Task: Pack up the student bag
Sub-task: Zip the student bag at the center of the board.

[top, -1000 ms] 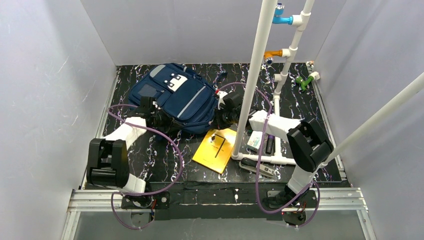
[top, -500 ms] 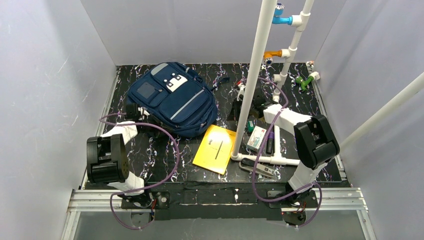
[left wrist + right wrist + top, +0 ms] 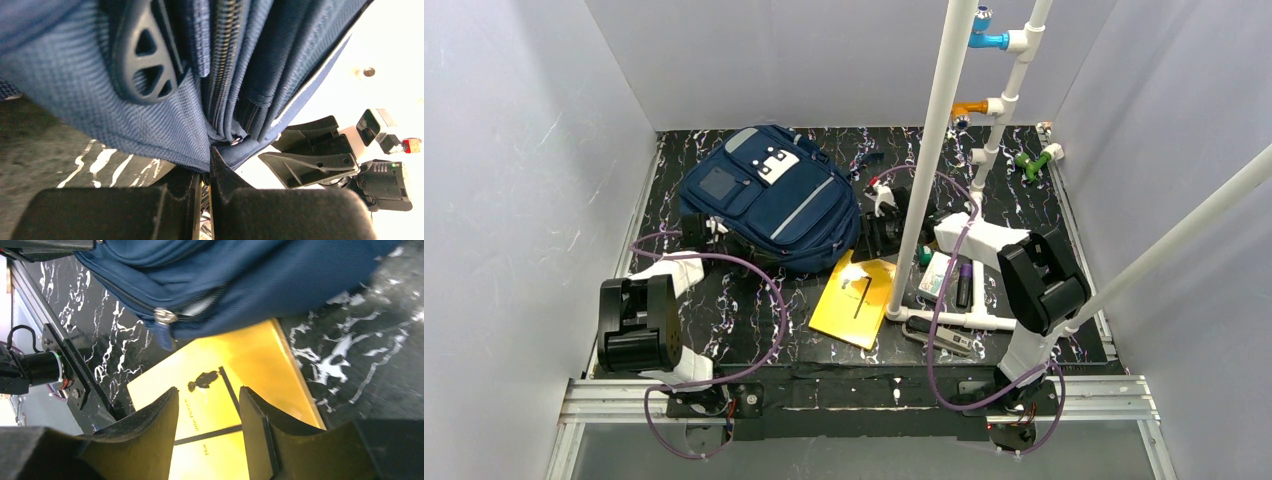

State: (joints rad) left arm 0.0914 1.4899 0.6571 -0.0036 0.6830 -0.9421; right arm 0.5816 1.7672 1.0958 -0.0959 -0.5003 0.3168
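The student bag [image 3: 769,200], a navy backpack with grey stripes, lies at the back left of the black marbled table. My left gripper [image 3: 696,228] sits at the bag's near-left edge. In the left wrist view that gripper [image 3: 206,157] is shut on a fold of the bag's blue fabric [image 3: 100,110] beside a zipper. My right gripper [image 3: 871,238] hangs by the bag's right edge. In the right wrist view this gripper [image 3: 209,395] is open and empty above a yellow book [image 3: 250,360], with the bag [image 3: 280,280] and a zipper pull [image 3: 164,317] just beyond.
The yellow book [image 3: 856,298] lies in front of the bag. A white pipe frame [image 3: 929,150] stands mid-right. At its foot lie a small box [image 3: 937,275], a dark marker [image 3: 964,285] and a flat black item [image 3: 939,337]. A green fitting [image 3: 1034,162] sits back right.
My right gripper, shut a second ago, has opened; it swung away towards the pipe and came back over the book by the bag. The left gripper stayed shut, shifting slightly left.
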